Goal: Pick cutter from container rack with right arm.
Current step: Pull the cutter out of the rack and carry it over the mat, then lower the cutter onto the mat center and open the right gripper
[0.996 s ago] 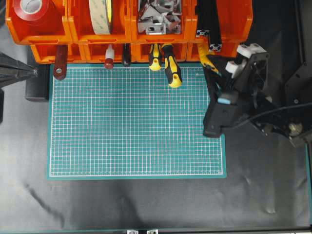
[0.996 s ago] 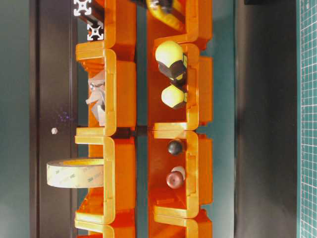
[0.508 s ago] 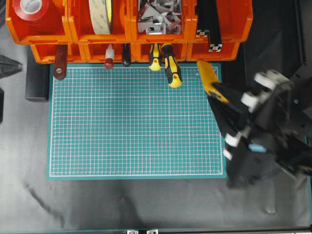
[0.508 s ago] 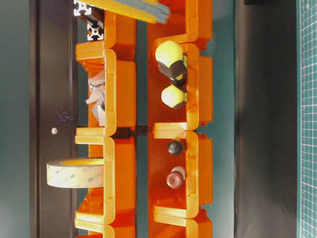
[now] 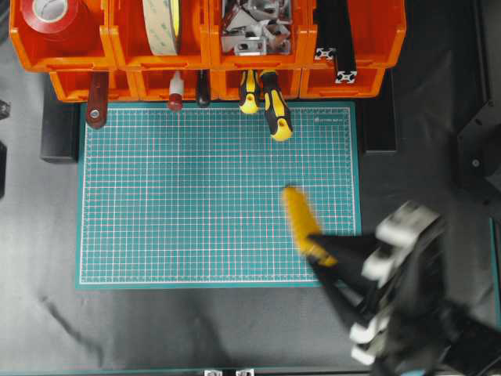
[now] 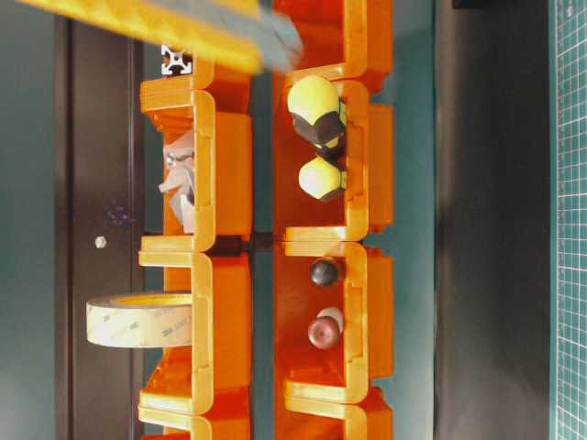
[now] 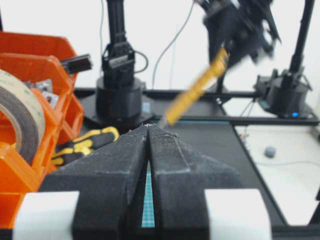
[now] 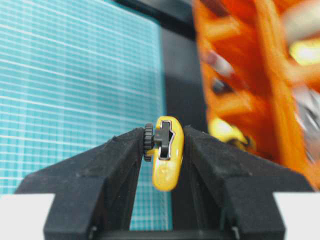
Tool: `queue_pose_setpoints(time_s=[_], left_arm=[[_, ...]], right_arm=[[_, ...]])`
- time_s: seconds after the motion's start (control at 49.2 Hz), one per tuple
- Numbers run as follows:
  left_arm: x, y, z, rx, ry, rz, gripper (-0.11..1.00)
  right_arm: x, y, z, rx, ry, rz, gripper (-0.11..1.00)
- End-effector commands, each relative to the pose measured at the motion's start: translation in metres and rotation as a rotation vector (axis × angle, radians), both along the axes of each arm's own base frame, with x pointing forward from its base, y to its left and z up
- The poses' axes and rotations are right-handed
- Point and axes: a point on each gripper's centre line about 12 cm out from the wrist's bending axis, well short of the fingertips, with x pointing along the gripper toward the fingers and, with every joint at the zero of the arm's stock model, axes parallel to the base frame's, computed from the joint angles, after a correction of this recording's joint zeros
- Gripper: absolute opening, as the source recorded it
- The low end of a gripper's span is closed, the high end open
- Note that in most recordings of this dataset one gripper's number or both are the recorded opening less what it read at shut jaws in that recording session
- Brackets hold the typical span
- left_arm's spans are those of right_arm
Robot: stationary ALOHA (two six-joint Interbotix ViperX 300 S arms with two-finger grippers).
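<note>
yellow-black screwdrivers (image 5: pixel 268 100) beside orange rack (image 5: pixel 207 47)

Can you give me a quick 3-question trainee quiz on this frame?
1. True or false: the cutter lies in the container rack.
2. Which gripper holds the cutter? A) left gripper B) right gripper
3. What surface lies below the cutter in the overhead view?

Key:
1. False; it is out of the rack.
2. B.
3. The green grid mat.
</note>
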Motion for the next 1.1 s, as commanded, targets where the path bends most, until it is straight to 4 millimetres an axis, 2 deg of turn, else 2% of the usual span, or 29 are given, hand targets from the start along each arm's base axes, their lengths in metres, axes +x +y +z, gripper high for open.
queue_pose_setpoints(time_s=[0.0, 0.203, 0.345, 0.467, 0.63, 0.874, 1.077], left_arm=[[-0.001, 0.0, 0.013, -0.008, -0.032, -0.004, 0.0], [-0.002, 0.0, 0.015, -0.009, -0.038, -0.004, 0.0], [-0.003, 0.0, 0.015, -0.012, -0.045, -0.004, 0.0], [-0.004, -0.001, 0.017, -0.014, -0.053, -0.006, 0.0], [-0.004, 0.0, 0.017, -0.013, -0.051, -0.006, 0.0], [-0.004, -0.001, 0.017, -0.014, -0.051, -0.006, 0.0], [-0.003, -0.001, 0.016, -0.012, -0.048, -0.006, 0.0]], right_arm=[[0.015, 0.003, -0.008, -0.035, 0.02, 0.053, 0.28], [0.042, -0.006, -0.054, -0.091, 0.105, 0.189, 0.28], [0.055, -0.024, -0.094, -0.076, 0.147, 0.275, 0.28], [0.066, -0.041, -0.114, -0.073, 0.158, 0.325, 0.28], [0.081, -0.066, -0.131, -0.077, 0.168, 0.348, 0.28], [0.102, -0.092, -0.139, -0.096, 0.154, 0.373, 0.28], [0.099, -0.094, -0.153, -0.076, 0.182, 0.37, 0.28]])
